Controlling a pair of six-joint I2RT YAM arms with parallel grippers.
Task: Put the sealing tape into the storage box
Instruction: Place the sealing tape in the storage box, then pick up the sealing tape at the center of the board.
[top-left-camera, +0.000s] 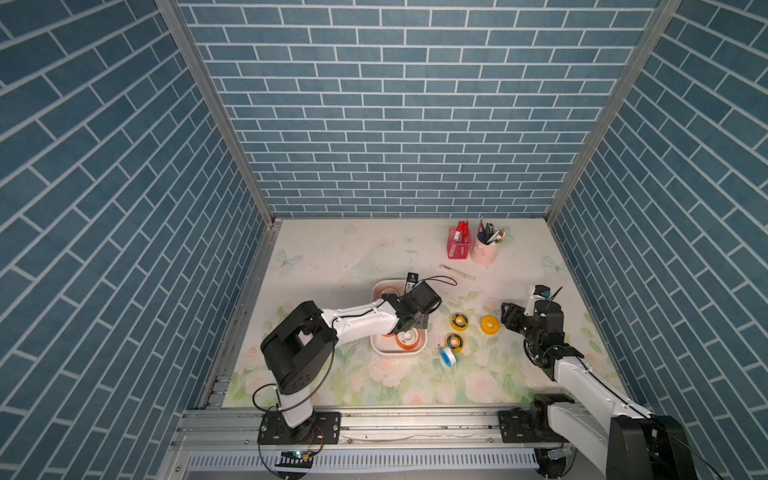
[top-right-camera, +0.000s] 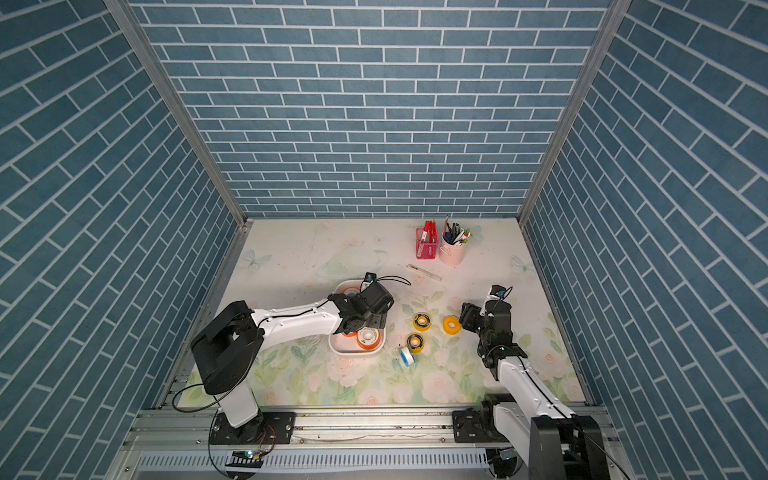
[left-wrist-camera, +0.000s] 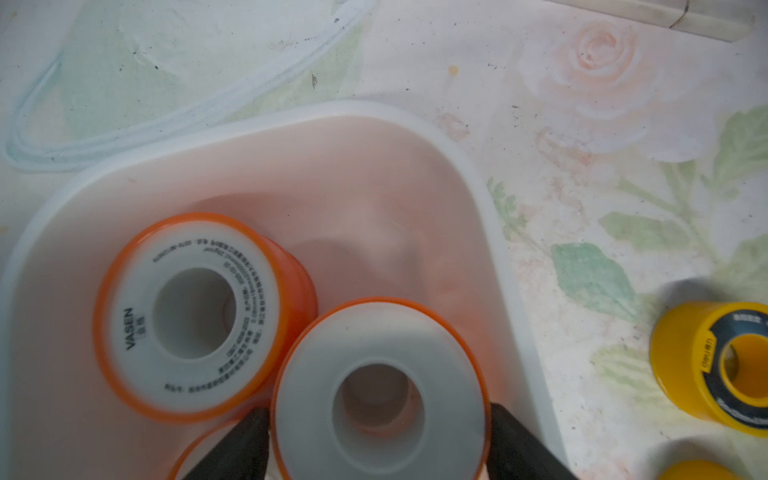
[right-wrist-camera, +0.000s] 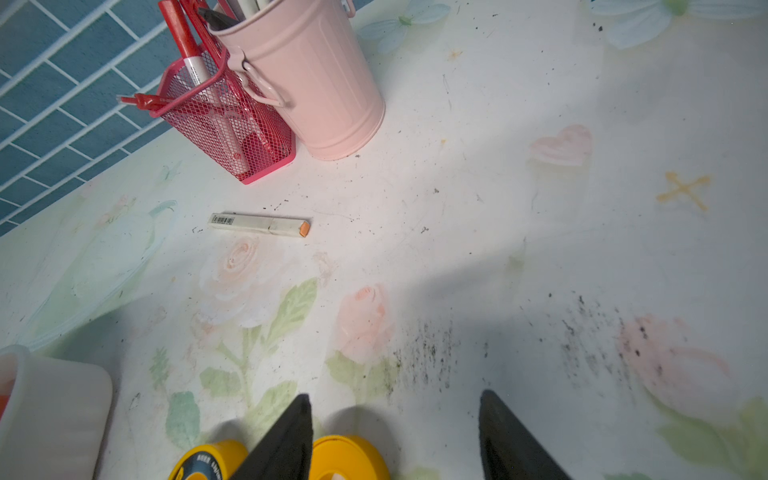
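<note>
Sealing tape is split between two places. At least three orange spools lie in the storage box (top-left-camera: 397, 352), and four more sit on the floral mat (top-left-camera: 353, 249) just beside it, toward the right arm: a dark-labelled yellow spool (top-left-camera: 459, 321), a second like it (top-left-camera: 455, 341), a plain yellow spool (top-left-camera: 489, 325) and a blue spool (top-left-camera: 448, 355).

The left gripper (left-wrist-camera: 378, 409) hangs over the box with a dark finger on either flank of an orange spool (left-wrist-camera: 380, 395). That spool lies flange-up, against a labelled orange spool (left-wrist-camera: 195, 316). The fingers sit right at its rim, and it cannot be told whether they pinch it or stand just clear. Taking it across the round side probably lets it go down flat and pack beside the others.

The right gripper (right-wrist-camera: 395, 395) hovers low with its jaws apart and nothing between them gripped. The plain yellow spool sits close by one finger, which suggests it is lined up as the next pick.
</note>
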